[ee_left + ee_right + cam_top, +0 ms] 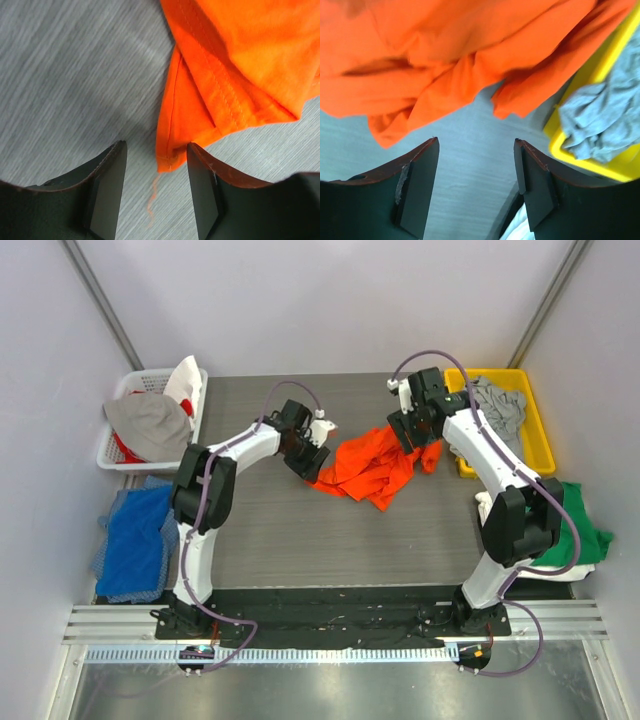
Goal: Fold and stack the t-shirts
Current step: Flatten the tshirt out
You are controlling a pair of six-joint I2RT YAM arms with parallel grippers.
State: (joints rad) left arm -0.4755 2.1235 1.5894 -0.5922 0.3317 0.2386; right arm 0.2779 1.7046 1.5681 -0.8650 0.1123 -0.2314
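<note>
Orange soft-cloth short-sleeved t-shirt (365, 468) lies crumpled mid-table between two parted grippers.
Left gripper (156, 167) holds its jaws apart over the grey wood-grain table (60, 75); the shirt's stitched hem corner sits in the gap, against one finger (202, 185), with a loose thread trailing below it; right gripper (476, 170) is likewise spread and clamps nothing, bare table between its fingers, the shirt just ahead of the tips; a light grey t-shirt (592, 125) lies in a yellow plastic tray (625, 170) beside it.
</note>
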